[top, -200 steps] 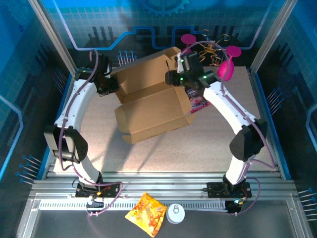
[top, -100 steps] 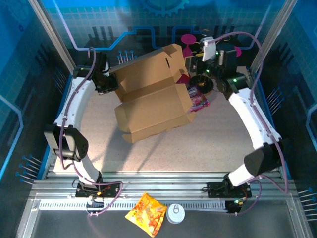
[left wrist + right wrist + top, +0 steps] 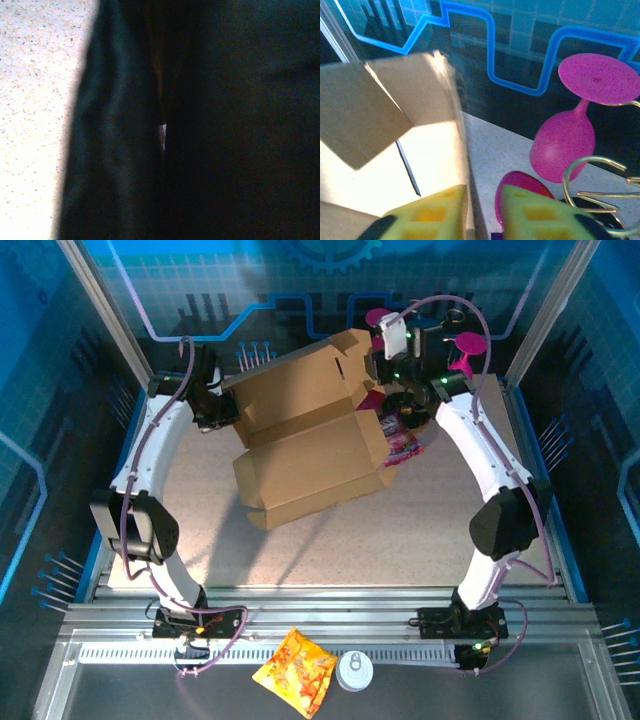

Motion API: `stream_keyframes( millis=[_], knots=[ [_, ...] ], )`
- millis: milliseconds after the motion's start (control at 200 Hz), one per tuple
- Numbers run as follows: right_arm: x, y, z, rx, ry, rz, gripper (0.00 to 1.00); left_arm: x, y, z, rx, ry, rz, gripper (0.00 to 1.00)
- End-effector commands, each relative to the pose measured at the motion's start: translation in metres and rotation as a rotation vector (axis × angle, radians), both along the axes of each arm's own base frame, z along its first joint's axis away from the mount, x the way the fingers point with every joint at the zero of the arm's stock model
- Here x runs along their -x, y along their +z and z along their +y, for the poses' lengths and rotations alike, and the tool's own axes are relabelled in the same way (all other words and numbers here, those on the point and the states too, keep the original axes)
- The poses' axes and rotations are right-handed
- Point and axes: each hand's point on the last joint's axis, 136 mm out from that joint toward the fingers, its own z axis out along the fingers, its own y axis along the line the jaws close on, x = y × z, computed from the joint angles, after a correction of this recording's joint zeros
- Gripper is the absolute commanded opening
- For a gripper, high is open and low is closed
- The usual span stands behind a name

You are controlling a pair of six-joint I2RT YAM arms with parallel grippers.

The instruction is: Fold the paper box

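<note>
The paper box (image 3: 305,445), plain brown cardboard, lies half folded mid-table with its lid panel raised at the back. My left gripper (image 3: 224,412) is shut on the box's left edge; its wrist view is dark, with cardboard right against the lens. At the box's back right corner my right gripper (image 3: 376,373) stands open. In the right wrist view its yellow-green fingers (image 3: 435,210) straddle the top edge of the box's upright side wall (image 3: 462,150). The wall rests against the left finger, and a gap shows on the other side of the right gripper (image 3: 483,190).
Magenta goblets (image 3: 567,142) and a gold wire stand (image 3: 600,172) crowd the back right corner, close behind my right gripper. A pink packet (image 3: 400,443) lies by the box's right end. An orange snack packet (image 3: 295,670) and a white round lid (image 3: 354,670) sit outside the front rail.
My right arm left the box's top, swung out to the back right, then came back to the box's right back corner with its jaws narrower. The left arm and box stayed put.
</note>
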Motion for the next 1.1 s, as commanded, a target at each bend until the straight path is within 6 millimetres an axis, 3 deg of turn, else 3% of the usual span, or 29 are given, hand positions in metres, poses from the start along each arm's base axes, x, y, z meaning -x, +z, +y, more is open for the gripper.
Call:
stream_keyframes(
  millis=[0, 50, 245, 375, 700, 845, 961, 1061, 1096],
  knots=[
    [0.000, 0.004, 0.012, 0.073, -0.007, -0.030, 0.12, -0.001, 0.008, -0.001, 0.031, 0.001, -0.005, 0.00],
    [0.002, 0.003, 0.012, 0.127, -0.042, -0.045, 0.00, -0.002, 0.008, 0.000, 0.033, 0.010, -0.003, 0.00],
    [0.026, 0.019, 0.010, 0.306, -0.215, -0.183, 0.00, -0.003, 0.006, 0.000, 0.055, 0.056, 0.012, 0.00],
    [0.037, 0.026, 0.023, 0.404, -0.276, -0.255, 0.00, -0.003, 0.007, -0.001, 0.069, 0.076, 0.014, 0.00],
    [0.057, 0.025, 0.084, 0.507, -0.204, -0.350, 0.00, -0.004, 0.010, -0.005, 0.082, 0.082, 0.001, 0.00],
    [0.063, 0.007, 0.106, 0.525, -0.156, -0.333, 0.00, -0.005, 0.014, -0.007, 0.093, 0.077, -0.013, 0.00],
    [0.068, -0.001, 0.115, 0.493, -0.105, -0.291, 0.00, -0.006, 0.017, -0.010, 0.106, 0.062, -0.028, 0.00],
    [0.072, 0.010, 0.113, 0.433, -0.075, -0.264, 0.00, -0.005, 0.017, -0.011, 0.114, 0.042, -0.036, 0.00],
    [0.074, 0.017, 0.112, 0.404, -0.051, -0.247, 0.06, -0.005, 0.016, -0.010, 0.118, 0.037, -0.040, 0.00]
  ],
)
